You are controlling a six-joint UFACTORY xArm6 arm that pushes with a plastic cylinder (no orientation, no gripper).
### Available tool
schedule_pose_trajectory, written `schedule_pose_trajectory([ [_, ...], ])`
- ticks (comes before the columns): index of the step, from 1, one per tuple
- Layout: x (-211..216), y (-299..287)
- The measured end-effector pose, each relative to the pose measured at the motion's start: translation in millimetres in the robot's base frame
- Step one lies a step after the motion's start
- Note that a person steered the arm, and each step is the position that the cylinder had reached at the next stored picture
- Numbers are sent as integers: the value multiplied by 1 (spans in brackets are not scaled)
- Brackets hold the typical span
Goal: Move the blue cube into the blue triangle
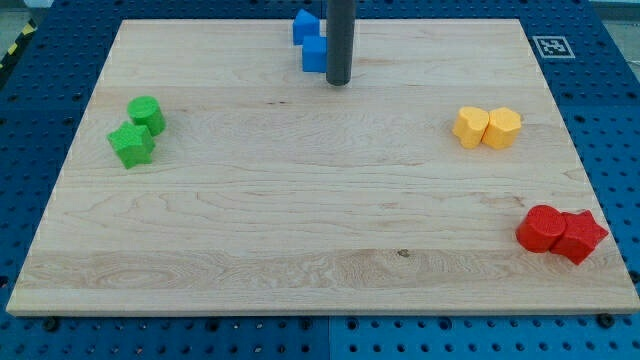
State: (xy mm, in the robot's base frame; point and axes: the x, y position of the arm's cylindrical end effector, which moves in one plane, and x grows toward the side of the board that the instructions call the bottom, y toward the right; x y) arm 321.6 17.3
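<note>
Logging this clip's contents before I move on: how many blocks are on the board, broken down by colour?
Blue: 2, the blue cube and the blue triangle, at the view's top beside my tip
Green: 2, green blocks at the view's left
Yellow: 2, yellow blocks at the view's right
Red: 2, red blocks at the view's lower right
Total: 8

— How's the light in here?
— Bright and even, coming from overhead. The wooden board (300,200) shows no glare, and the blocks cast only small, soft shadows.
— And the focus?
— Sharp from edge to edge; the grain reads clearly, and the board's edges look straight.
</note>
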Motion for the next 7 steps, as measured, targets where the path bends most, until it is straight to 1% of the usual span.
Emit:
schedule_pose_trajectory([
  [2, 3, -1],
  [3, -12, -8],
  [4, -42, -11],
  [5, -51, -11],
  [6, -47, -11],
  [7, -15, 16],
])
